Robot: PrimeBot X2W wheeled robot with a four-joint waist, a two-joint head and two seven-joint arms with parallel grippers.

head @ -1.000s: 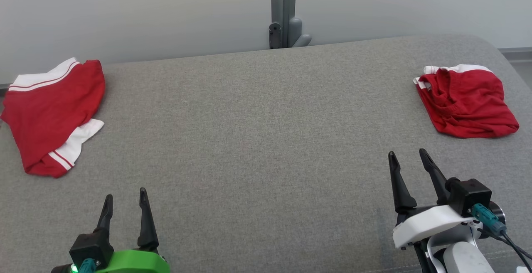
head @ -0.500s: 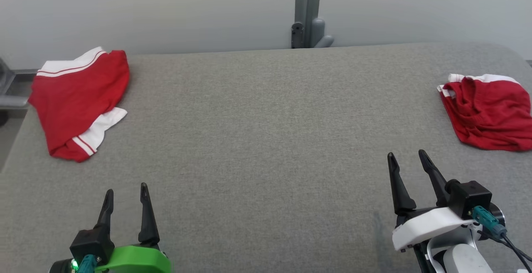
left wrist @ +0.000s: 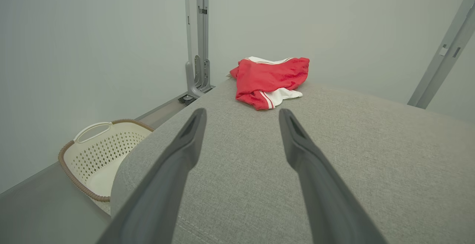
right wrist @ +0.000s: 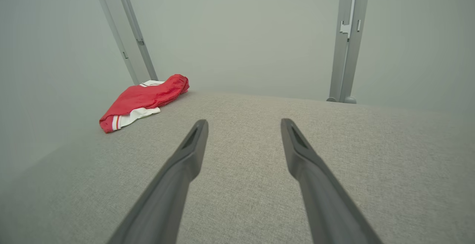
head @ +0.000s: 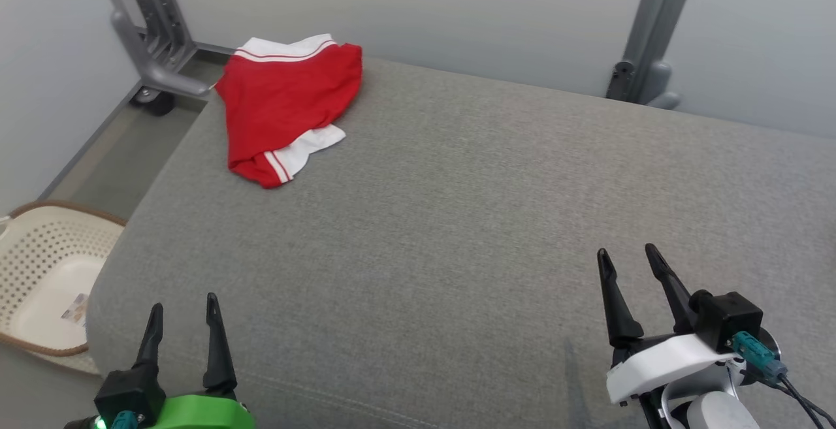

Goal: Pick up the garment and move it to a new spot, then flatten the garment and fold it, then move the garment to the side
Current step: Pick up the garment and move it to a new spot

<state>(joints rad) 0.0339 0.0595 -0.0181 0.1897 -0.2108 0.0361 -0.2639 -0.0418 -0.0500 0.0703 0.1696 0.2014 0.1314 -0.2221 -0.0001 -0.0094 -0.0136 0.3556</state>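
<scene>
right hand (right wrist: 243, 122): fingers spread wide, pointing to 12 o'clock over grey surface (right wrist: 371, 143) | garment (right wrist: 143, 101): red, white trim, crumpled, at 10 o'clock, lying on surface, well apart from hand | post (right wrist: 126, 32): 11 o'clock, leaning | second post (right wrist: 349, 39): 1 o'clock, upright

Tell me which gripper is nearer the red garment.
Left. The left gripper is at the near left edge, the red garment ahead of it at the far left corner; the right gripper is across the grey cushion, near right.

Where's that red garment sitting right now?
In the head view the red garment lies at the far left corner of the grey cushion, beside a metal frame leg.
</scene>
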